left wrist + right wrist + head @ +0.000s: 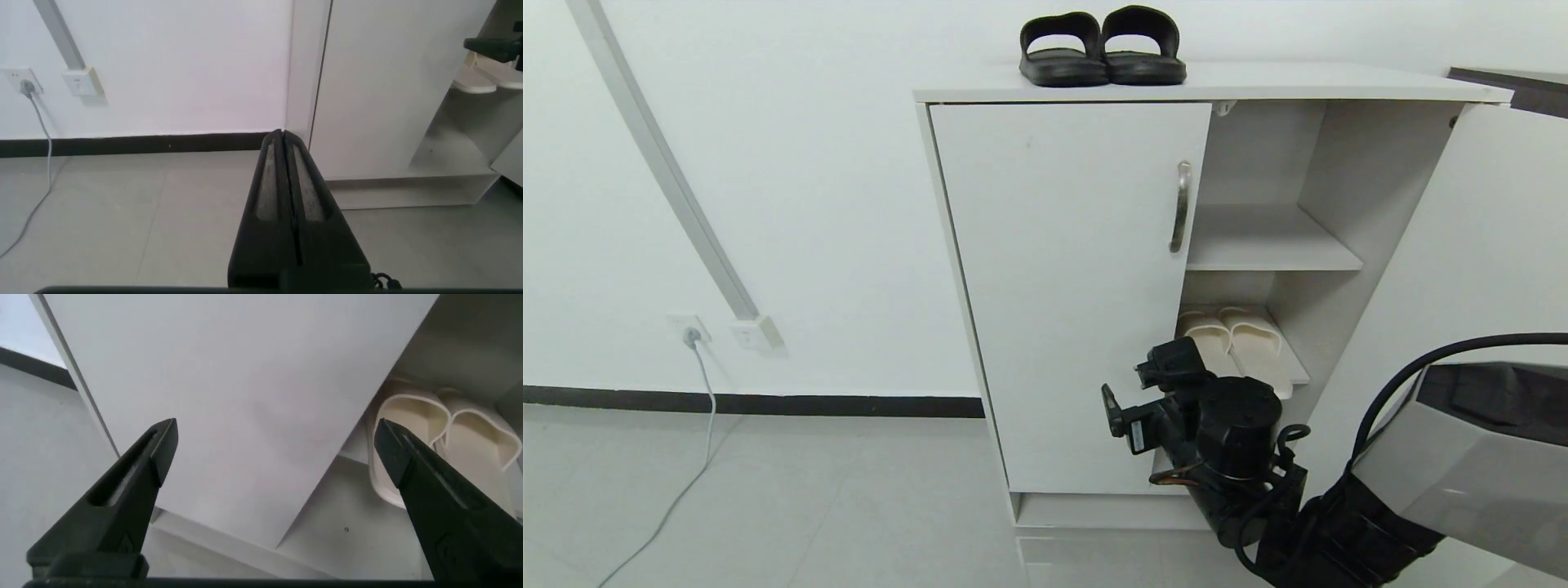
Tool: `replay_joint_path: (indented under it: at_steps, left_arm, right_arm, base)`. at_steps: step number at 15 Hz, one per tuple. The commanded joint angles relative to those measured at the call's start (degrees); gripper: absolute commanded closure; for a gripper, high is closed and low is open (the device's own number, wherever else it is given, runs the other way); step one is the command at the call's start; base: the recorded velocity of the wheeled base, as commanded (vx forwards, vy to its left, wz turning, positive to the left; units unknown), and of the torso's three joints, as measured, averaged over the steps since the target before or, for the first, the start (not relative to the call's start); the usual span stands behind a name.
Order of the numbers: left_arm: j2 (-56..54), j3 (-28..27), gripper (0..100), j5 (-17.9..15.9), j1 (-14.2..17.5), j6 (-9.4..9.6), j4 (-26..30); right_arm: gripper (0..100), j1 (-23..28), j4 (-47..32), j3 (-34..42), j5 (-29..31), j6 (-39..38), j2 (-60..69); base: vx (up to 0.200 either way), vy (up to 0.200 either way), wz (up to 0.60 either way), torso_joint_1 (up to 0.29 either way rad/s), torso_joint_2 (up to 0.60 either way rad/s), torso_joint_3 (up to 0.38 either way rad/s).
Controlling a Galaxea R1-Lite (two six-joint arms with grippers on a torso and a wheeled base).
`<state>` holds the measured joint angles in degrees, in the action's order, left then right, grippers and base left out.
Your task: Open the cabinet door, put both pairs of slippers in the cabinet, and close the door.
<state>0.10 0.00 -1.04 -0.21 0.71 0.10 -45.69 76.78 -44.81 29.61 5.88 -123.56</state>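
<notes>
Floor perhaps tiled, cabinet against wall

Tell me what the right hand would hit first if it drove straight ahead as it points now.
The right hand would likely meet the closed door near its free edge, not the cream slippers; depth is unclear.

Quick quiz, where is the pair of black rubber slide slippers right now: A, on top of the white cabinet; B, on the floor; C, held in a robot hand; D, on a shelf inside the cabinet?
A: the pair of black rubber slide slippers sits side by side on the flat top of the white wooden cabinet.
</notes>
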Motion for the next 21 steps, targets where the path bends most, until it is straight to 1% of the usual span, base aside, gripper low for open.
replay_joint_path:
  at_steps: [1,6,9,12,15,21]
  left_arm:
    - [-0.01,0.0,100,-0.02,0.03,0.0,-0.01]
    - [-0.01,0.0,100,-0.02,0.03,-0.09,-0.01]
    - [-0.01,0.0,100,0.07,-0.06,-0.09,-0.01]
    - [-0.01,0.0,100,0.07,0.03,-0.09,-0.01]
    - [-0.01,0.0,100,0.07,0.03,-0.18,-0.01]
    - [-0.01,0.0,100,0.07,-0.06,-0.09,-0.01]
  right_arm:
    - [0,-0.01,0.13,0.16,0.01,0.01,-0.45]
    - [0,-0.1,1.27,-0.19,-0.52,0.01,-0.63]
    - [0,-1.16,3.38,-0.45,-2.8,0.01,0.17]
    - [0,-1.86,3.47,-0.36,-2.89,-0.08,0.69]
    - [0,-2.21,3.47,-0.45,-3.68,-0.16,1.22]
    - [0,-1.95,3.47,-0.45,-3.77,-0.34,1.13]
  base:
    - [0.0,0.0,0.0,0.0,0.0,0.0]
    - [0.0,0.0,0.0,0.0,0.0,0.0]
    - [0.0,0.0,0.0,-0.001,-0.06,-0.069]
    - [0.0,0.0,0.0,0.014,-0.2,-0.334]
    - [0.0,0.0,0.0,0.04,-0.55,-0.364]
    - [0.0,0.0,0.0,0.124,-0.47,-0.343]
